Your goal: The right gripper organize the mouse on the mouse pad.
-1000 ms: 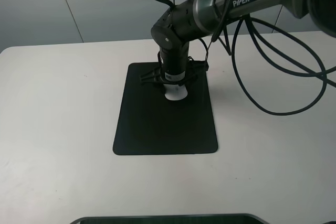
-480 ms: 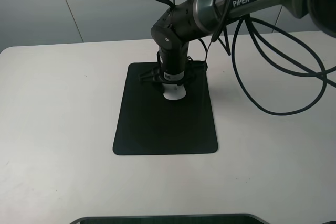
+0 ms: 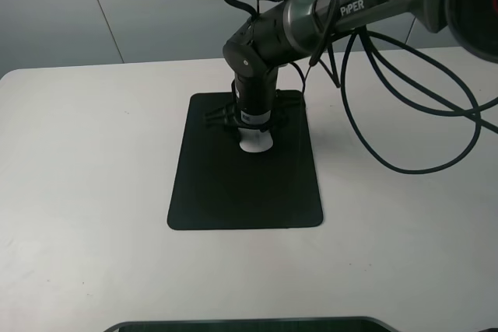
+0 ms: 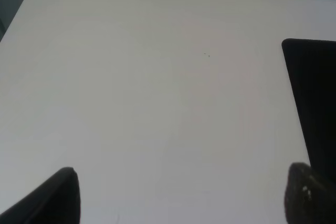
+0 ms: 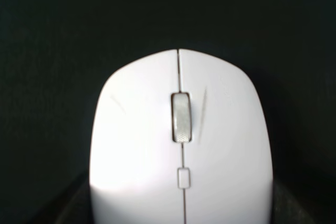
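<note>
The white mouse (image 3: 256,144) sits on the upper middle of the black mouse pad (image 3: 241,192), partly hidden under my right gripper (image 3: 250,125). The "PiPER" arm reaches in from the upper right and points straight down. In the right wrist view the mouse (image 5: 181,145) fills the frame, grey scroll wheel facing up, and a dark finger (image 5: 71,205) flanks each side of its body. The jaws look closed on the mouse's sides. My left gripper (image 4: 184,203) is open over bare white table, with the pad's edge (image 4: 315,93) beside it.
The white table (image 3: 93,192) extends around the pad. Black cables (image 3: 405,114) loop from the right arm over the table's right side. A dark curved edge (image 3: 249,324) shows at the bottom of the exterior view.
My right gripper and the mouse have shifted slightly to the left over the pad. The mouse pad has stayed in place.
</note>
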You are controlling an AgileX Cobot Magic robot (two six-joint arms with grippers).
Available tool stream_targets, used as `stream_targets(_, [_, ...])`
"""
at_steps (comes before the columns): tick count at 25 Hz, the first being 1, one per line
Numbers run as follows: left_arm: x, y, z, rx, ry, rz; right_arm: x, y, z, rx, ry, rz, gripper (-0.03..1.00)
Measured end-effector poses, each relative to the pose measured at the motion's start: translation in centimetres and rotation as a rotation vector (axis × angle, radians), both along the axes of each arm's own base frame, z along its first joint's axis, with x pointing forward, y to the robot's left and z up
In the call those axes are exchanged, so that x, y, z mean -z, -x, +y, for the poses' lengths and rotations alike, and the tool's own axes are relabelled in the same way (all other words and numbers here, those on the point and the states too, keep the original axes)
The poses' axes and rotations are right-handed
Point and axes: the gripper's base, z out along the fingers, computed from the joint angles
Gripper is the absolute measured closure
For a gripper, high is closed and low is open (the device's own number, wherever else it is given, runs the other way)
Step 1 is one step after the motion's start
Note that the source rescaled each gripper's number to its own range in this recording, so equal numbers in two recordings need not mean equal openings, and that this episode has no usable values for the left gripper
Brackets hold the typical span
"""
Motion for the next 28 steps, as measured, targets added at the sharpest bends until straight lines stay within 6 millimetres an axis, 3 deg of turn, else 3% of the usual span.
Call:
stream_targets(6, [0.0, 0.0, 0.0, 0.0, 0.0, 0.0, 0.0, 0.1, 0.1, 0.001, -0.015, 0.014, 0.97])
stream_targets(7, [0.0, 0.0, 0.0, 0.0, 0.0, 0.0, -0.1, 0.1, 0.2, 0.001, -0.016, 0.013, 0.93])
stream_targets(8, [0.0, 0.0, 0.0, 0.0, 0.0, 0.0, -0.1, 0.1, 0.2, 0.003, -0.017, 0.015, 0.73])
stream_targets(10, [0.0, 0.0, 0.0, 0.0, 0.0, 0.0, 0.0, 0.1, 0.2, 0.002, -0.017, 0.017, 0.21])
stream_targets(11, [0.0, 0.0, 0.0, 0.0, 0.0, 0.0, 0.0, 0.1, 0.2, 0.002, -0.017, 0.017, 0.07])
stream_targets(12, [0.0, 0.0, 0.0, 0.0, 0.0, 0.0, 0.0, 0.1, 0.2, 0.002, -0.017, 0.017, 0.02])
stream_targets(19, [0.0, 0.0, 0.0, 0.0, 0.0, 0.0, -1.0, 0.2, 0.0, -0.021, 0.006, 0.025, -0.03])
stream_targets(28, [0.0, 0.0, 0.0, -0.001, 0.002, 0.0, -9.3, 1.0, -0.7, -0.173, -0.025, -0.07, -0.03])
